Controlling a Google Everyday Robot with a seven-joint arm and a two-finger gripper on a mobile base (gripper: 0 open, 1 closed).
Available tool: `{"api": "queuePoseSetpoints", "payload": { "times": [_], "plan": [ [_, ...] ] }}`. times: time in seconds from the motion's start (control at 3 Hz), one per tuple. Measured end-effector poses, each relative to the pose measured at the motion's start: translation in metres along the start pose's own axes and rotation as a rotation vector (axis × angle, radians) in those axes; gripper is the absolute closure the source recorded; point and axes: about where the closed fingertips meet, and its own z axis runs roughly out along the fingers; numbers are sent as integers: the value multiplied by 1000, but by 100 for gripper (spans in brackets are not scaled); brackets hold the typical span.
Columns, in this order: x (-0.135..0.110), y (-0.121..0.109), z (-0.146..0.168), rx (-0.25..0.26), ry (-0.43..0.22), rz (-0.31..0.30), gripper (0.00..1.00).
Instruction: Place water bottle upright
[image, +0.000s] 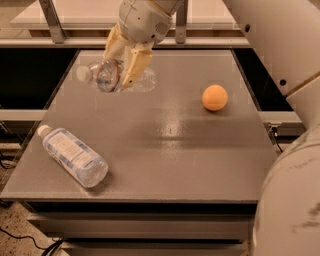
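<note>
Clamping the water bottle (100, 76) across its body, the gripper (123, 62) is held over the rear-left part of the table (170, 165). The bottle is carried on its side, white cap (82, 73) pointed toward the table's left edge. A larger bottle (72, 156) is laid flat at the table's front-left corner. An orange ball (215, 97) is set on the table's right side, well apart from both.

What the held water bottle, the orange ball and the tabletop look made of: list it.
The water bottle, clamped sideways in the gripper above the far left of the table: clear glossy plastic, see-through and ribbed. The orange ball: matte, evenly coloured; plastic, foam or fruit, cannot tell. The table: grey, finely speckled, soft sheen; likely laminate or coated metal.
</note>
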Motion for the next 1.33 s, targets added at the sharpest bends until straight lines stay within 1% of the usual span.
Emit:
{"api": "queuePoseSetpoints", "payload": {
  "times": [0.33,0.67,1.0,1.33],
  "plan": [
    [0,-6,2,20,-1,-1,100],
    [0,-11,3,51,1,22,100],
    [-1,-14,1,111,-9,79,100],
    [-5,-16,-3,235,-58,221,100]
  ]
}}
